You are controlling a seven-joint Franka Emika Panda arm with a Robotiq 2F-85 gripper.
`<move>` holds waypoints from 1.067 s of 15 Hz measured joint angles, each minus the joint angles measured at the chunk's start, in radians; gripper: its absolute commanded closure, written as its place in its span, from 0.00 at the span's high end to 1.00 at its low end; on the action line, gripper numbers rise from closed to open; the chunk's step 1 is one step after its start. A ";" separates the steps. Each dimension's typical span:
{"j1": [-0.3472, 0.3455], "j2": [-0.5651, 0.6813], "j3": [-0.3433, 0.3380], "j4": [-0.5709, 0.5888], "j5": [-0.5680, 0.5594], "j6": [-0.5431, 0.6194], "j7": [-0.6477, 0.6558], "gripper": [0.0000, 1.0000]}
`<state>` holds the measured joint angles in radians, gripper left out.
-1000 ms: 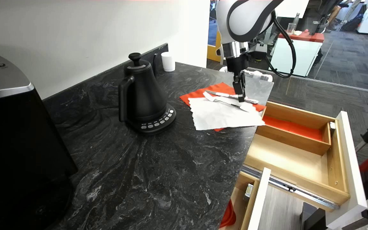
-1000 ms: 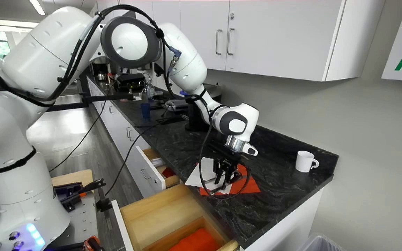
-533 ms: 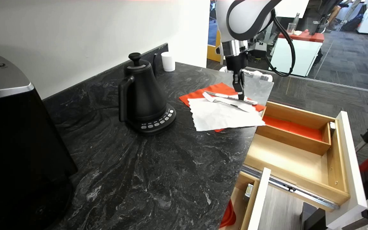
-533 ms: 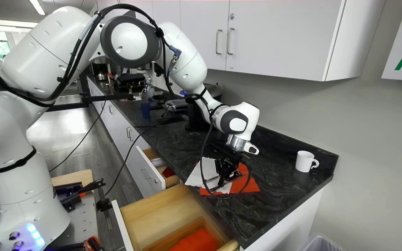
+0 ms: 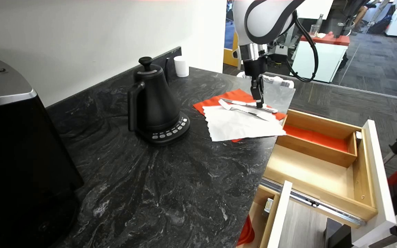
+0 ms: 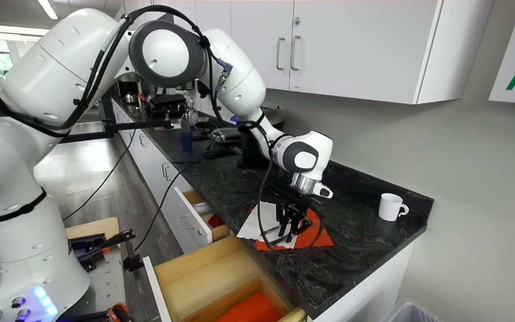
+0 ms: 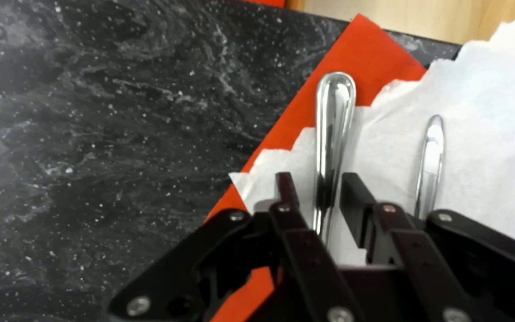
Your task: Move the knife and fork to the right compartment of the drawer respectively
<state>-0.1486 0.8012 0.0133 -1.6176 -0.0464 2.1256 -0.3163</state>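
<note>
The gripper (image 7: 318,185) points downward over the handle of the knife (image 7: 329,143). Its two fingers (image 7: 356,197) stand partway apart, one on each side of the handle. In the wrist view a gap shows between the left finger and the handle; the right finger is just beside the handle, and contact there cannot be told. The gripper has hold of nothing.

The knife lies flat with its handle end toward the drawer (image 5: 379,172). The fork (image 7: 430,165) lies beside it, to the right in the wrist view, with the two handles apart; the gripper hides the lower part of both in that view. Beneath them a white napkin (image 7: 485,112) overlaps a red napkin (image 7: 371,58). Both napkins rest at the edge of the black counter (image 5: 157,193), next to the drawer.

The drawer is pulled out in both exterior views. In an exterior view it sits to the right of the counter: the right compartment (image 5: 317,137), with a red-orange floor and wooden walls, is on the far side, and the plain section (image 5: 314,170) is on the near side.

A black kettle (image 5: 155,96) stands upright to the left of the napkins. In both exterior views a white mug (image 6: 390,207) stands upright near the wall.
</note>
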 measured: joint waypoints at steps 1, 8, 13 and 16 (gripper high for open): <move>0.000 0.001 0.000 0.000 -0.009 0.019 0.000 0.71; 0.000 0.022 -0.007 0.000 -0.059 0.120 -0.001 1.00; 0.002 0.027 -0.010 -0.001 -0.085 0.137 -0.001 1.00; 0.008 0.028 -0.015 -0.003 -0.113 0.174 -0.001 1.00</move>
<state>-0.1403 0.8288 -0.0020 -1.6205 -0.1593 2.2996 -0.3176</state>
